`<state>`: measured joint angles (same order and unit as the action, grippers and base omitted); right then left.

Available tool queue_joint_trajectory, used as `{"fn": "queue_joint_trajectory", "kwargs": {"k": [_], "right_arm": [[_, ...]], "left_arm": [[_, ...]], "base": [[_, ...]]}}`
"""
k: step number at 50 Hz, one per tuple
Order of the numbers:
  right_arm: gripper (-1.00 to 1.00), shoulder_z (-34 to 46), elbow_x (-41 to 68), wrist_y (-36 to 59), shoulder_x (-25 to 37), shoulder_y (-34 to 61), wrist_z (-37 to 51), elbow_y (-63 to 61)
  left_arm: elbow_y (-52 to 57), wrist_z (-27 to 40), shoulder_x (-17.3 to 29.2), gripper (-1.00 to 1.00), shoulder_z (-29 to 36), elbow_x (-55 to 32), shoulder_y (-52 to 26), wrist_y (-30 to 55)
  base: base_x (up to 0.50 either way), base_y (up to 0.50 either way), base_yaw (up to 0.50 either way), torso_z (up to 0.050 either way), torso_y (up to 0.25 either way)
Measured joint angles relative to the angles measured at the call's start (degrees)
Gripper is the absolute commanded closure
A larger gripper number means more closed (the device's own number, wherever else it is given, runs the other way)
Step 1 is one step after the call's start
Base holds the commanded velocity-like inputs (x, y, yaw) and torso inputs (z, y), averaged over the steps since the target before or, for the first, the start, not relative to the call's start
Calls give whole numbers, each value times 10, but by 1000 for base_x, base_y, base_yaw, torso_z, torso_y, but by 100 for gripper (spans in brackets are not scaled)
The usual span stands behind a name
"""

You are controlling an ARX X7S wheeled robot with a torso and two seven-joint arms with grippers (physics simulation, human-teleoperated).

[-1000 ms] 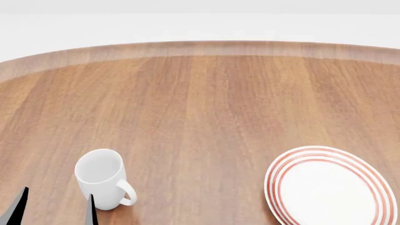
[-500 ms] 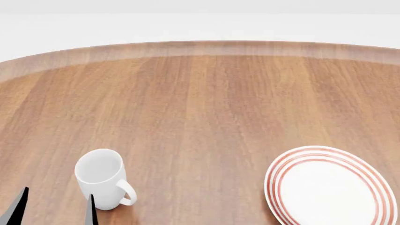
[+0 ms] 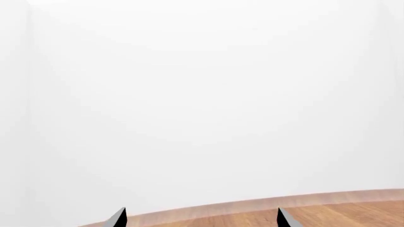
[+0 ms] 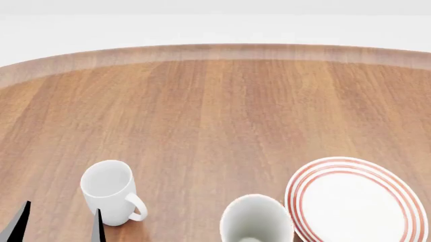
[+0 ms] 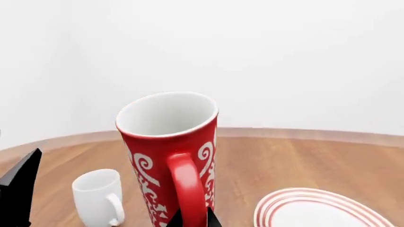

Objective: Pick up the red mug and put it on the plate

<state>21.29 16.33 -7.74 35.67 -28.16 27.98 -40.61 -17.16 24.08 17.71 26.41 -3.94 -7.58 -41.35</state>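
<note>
The red mug (image 5: 169, 156), tall with white swirls and a white inside, stands upright in the right wrist view. My right gripper (image 5: 191, 221) is shut on its red handle (image 5: 187, 189). In the head view only the mug's white rim and inside (image 4: 256, 219) show at the lower edge, just left of the plate (image 4: 357, 201). The plate is round and white with red rings, and also shows in the right wrist view (image 5: 315, 210). The right gripper is hidden in the head view. My left gripper (image 4: 59, 227) is open and empty at the lower left, and also shows in its own view (image 3: 200, 220).
A plain white mug (image 4: 111, 191) stands upright at the near left, close to my left gripper, handle to the right; it also shows in the right wrist view (image 5: 98, 196). The round wooden table (image 4: 215, 111) reaches to its curved far edge.
The red mug has come into the head view at the lower edge, next to the plate. The white mug, the plate and the left gripper have not moved.
</note>
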Motion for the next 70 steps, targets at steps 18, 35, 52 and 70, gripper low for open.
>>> {"fn": "queue_joint_trajectory", "kwargs": {"k": [18,35,52,70], "right_arm": [[100,-39,91,126,13,71,51,-52],[100,-65,179,236,26,150,101,-64],[100,-78,247,335,32,240,153,-72],[100,-98,297,383,34,296,184,-55]], "left_arm": [[-2,2,0,-100,2,0,-1,-5],[-4,4,1,-100,3,0,-2,-8],[-5,7,1,-100,4,1,-3,-11],[-7,10,2,-100,5,2,-3,-13]], "base": [[0,0,0,0,0],[0,0,0,0,0],[0,0,0,0,1],[0,0,0,0,0]]}}
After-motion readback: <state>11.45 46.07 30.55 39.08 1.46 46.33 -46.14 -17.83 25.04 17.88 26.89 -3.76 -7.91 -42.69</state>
